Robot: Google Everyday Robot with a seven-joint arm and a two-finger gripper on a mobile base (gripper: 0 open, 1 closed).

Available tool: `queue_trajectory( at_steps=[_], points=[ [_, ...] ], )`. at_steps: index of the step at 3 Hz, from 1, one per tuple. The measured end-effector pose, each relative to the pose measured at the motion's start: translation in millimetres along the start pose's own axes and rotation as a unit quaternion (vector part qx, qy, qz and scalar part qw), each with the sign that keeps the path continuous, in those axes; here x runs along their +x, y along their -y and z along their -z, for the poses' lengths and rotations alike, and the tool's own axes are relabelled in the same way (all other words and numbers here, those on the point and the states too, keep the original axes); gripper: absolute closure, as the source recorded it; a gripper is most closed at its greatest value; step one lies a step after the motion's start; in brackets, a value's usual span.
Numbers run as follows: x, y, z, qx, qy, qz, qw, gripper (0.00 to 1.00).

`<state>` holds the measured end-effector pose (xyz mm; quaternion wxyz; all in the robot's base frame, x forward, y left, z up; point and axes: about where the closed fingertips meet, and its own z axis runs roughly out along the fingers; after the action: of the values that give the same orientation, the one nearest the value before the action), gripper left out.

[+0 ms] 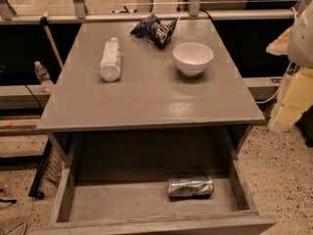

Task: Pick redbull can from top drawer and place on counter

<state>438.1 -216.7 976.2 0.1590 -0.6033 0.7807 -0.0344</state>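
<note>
Though grip unclear, hand (292,94) at right, well apart from redbull can (190,186) in top drawer (117,200).

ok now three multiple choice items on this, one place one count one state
1. The redbull can lies: A on the floor B in the top drawer C on a shelf
2. Count of bowls on the counter: A one B two C three
3. The top drawer is: A shut B pulled open C taken out
B, the can is on its side on the drawer floor; A, a single white bowl; B, its inside shows. The end effector is at the right edge, beside the counter.
</note>
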Motion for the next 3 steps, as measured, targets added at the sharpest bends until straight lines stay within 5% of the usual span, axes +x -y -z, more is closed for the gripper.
queue_trajectory(
  at_steps=[2, 3],
  points=[
    [-1.2, -7.9, -11.5, 0.003, 0.002, 0.000, 1.0000, 0.00],
    [-4.0, -29.1, -37.8, -0.001, 0.008, -0.002, 1.0000, 0.00]
  ],
)
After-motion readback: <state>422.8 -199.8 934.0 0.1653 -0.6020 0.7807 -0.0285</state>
